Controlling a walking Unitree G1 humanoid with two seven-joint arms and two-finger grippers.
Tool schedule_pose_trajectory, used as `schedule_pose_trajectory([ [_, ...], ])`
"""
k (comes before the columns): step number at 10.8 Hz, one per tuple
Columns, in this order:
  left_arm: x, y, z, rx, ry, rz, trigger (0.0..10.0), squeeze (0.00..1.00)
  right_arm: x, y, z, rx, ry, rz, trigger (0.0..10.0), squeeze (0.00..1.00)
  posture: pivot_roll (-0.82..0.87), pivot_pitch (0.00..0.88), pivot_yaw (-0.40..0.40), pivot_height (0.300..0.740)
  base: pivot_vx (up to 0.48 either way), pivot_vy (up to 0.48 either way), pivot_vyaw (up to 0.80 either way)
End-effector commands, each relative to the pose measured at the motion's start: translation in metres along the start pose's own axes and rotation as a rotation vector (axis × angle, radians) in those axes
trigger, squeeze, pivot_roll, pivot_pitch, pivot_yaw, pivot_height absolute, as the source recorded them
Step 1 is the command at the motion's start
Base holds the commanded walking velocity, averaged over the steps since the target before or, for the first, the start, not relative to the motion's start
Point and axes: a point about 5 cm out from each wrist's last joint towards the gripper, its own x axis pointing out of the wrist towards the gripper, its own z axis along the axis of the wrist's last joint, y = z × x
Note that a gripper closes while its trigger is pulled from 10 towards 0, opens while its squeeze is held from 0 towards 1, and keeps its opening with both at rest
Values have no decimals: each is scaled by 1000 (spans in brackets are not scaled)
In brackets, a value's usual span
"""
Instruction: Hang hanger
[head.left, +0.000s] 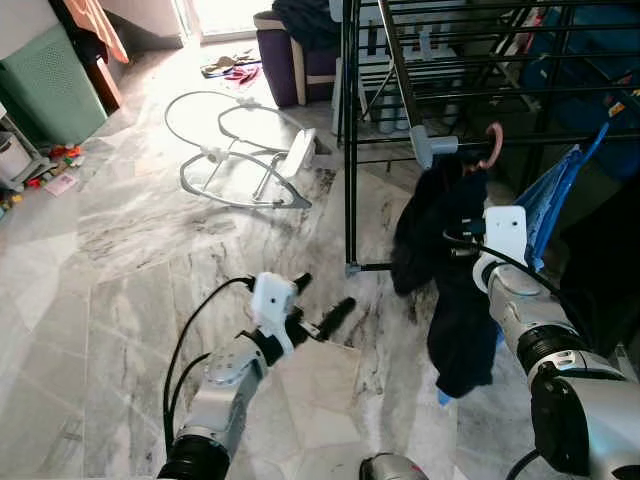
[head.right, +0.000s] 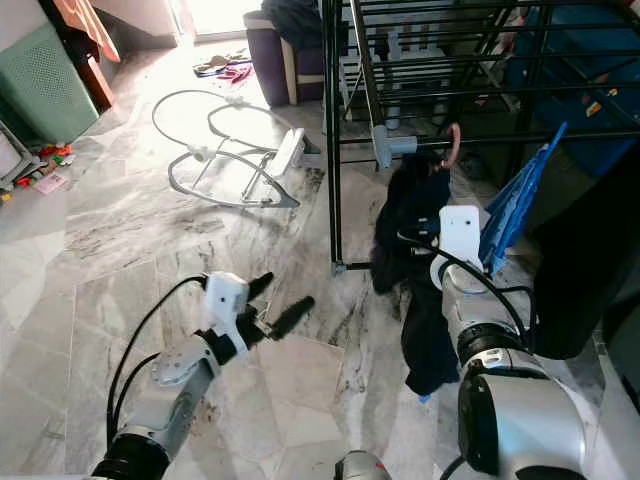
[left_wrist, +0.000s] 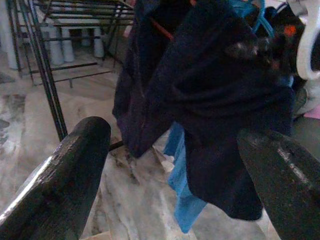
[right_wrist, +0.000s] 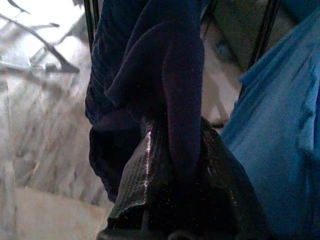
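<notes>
Your right gripper (head.left: 468, 236) is raised at the drying rack (head.left: 420, 60) with its fingers clamped on dark navy cloth; in the right wrist view the fabric folds down between the black fingers (right_wrist: 150, 170). That cloth is a navy garment (head.left: 455, 290) draped on a hanger whose pink hook (head.left: 494, 143) sits at the rack's lower front rail, just beside a grey clip (head.left: 430, 146); whether the hook is seated over the rail cannot be told. Expect a light, limp load: the cloth will slide and swing, so take hold at the stiff hanger neck under the hook, not the fabric. Your left gripper (head.left: 318, 304) hovers well above the marble floor (head.left: 120, 260), fingers spread, holding nothing. A blue garment (head.left: 560, 200) hangs beside the navy one. No labels or writing are legible.
</notes>
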Motion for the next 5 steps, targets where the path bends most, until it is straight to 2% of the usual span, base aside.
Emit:
schedule_pose_trajectory([
  [1, -3, 4, -2, 16, 22, 8, 10000, 0, 1, -1, 21, 27, -116, -1, 0, 0, -260, 60, 33, 740, 0, 0, 0],
  [3, -12, 18, -3, 46, 47, 70, 10000, 0, -4, -2, 27, 44, -202, -23, 0, 0, -246, 50, 44, 740, 0, 0, 0],
  [4, -16, 24, -4, 60, 60, 104, 10000, 0, -9, -1, 26, 25, -235, -36, 0, 0, -245, 49, 44, 740, 0, 0, 0],
  [5, -21, 34, -7, 92, 99, 197, 10000, 0, -23, 8, 17, -45, -299, -26, 0, 0, -239, 50, 36, 740, 0, 0, 0],
])
